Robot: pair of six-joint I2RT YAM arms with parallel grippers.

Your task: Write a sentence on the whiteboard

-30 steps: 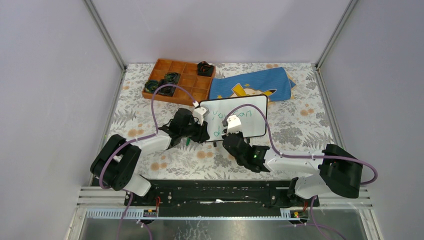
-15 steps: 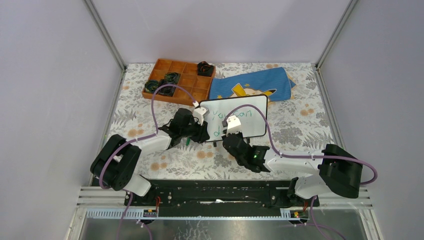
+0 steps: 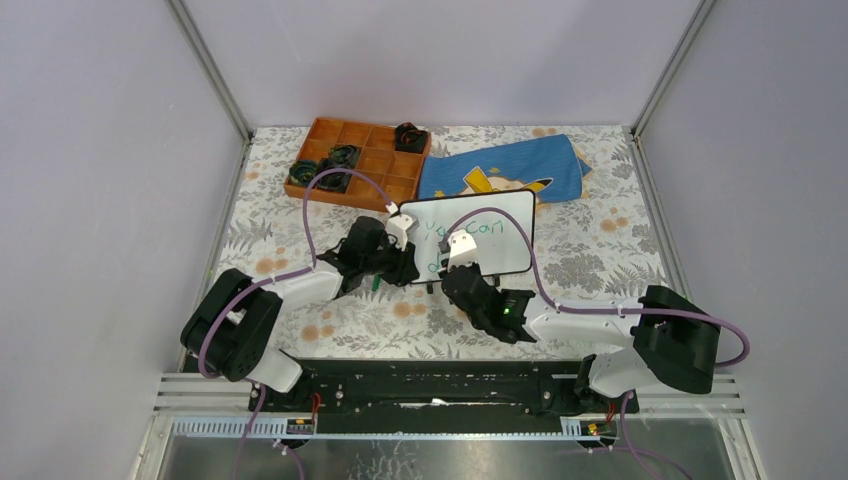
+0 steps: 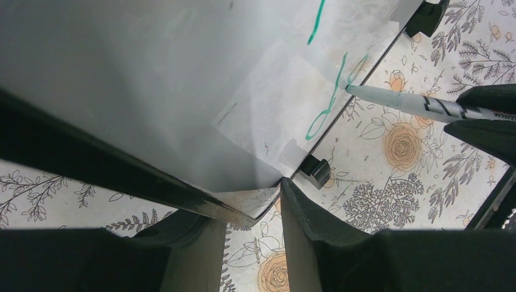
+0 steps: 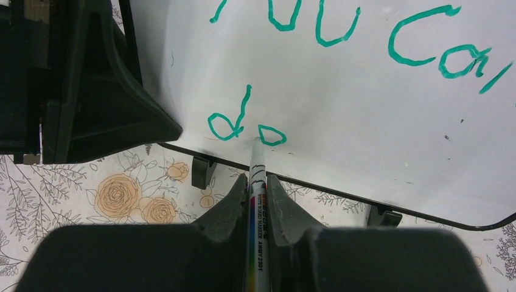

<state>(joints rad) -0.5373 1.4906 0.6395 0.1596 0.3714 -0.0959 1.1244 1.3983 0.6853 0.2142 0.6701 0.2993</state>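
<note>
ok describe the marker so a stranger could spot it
Find the whiteboard mid-table. At its lower edge the right gripper pinches a slim white marker, tip on the green writing. Only it has a rainbow stripe down its barrel.

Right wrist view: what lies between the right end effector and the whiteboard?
In that view, only the marker: held in the right end effector, tip touching the whiteboard.

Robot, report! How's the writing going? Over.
Left gripper clamps whiteboard corner. Right gripper shut on marker. Sentence at "You can do". Nothing blocking.
</note>
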